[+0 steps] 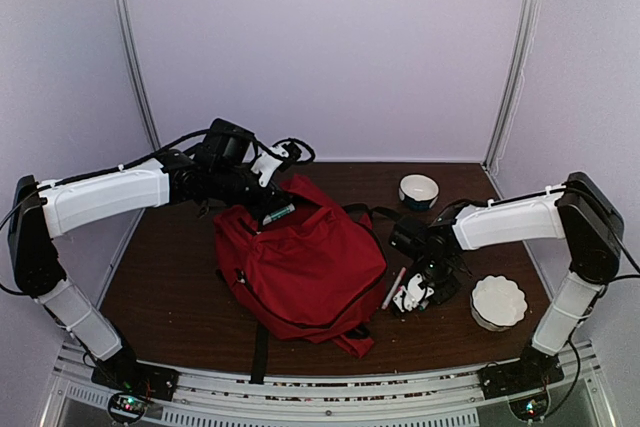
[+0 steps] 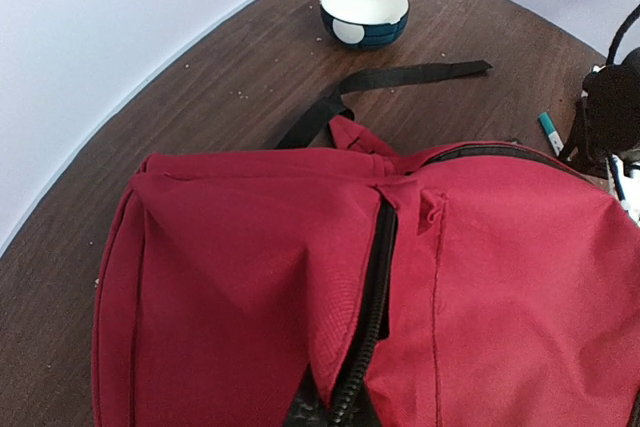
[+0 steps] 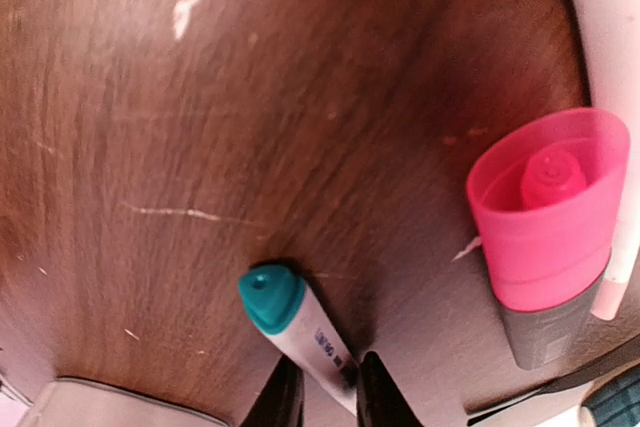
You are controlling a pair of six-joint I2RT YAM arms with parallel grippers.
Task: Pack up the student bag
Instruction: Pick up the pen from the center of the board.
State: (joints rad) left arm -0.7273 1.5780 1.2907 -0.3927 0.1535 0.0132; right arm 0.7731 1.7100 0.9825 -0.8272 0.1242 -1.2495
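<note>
One student bag (image 1: 305,267), one blue bowl (image 1: 418,190), one white bowl (image 1: 498,301).

Top: high rear, downward — left wrist shares student bag (image 1: 300,262).

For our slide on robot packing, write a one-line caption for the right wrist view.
Right tool straddles a teal-capped marker on the wooden table, a pink highlighter lying alongside.

Pale lilac walls (image 1: 330,47) fill the upper frame, with one metal strip (image 1: 130,57) at upper left and another at upper right. Below lies a dark brown wooden counter (image 1: 170,297), scratched and crumb-flecked, under soft, even light.
</note>
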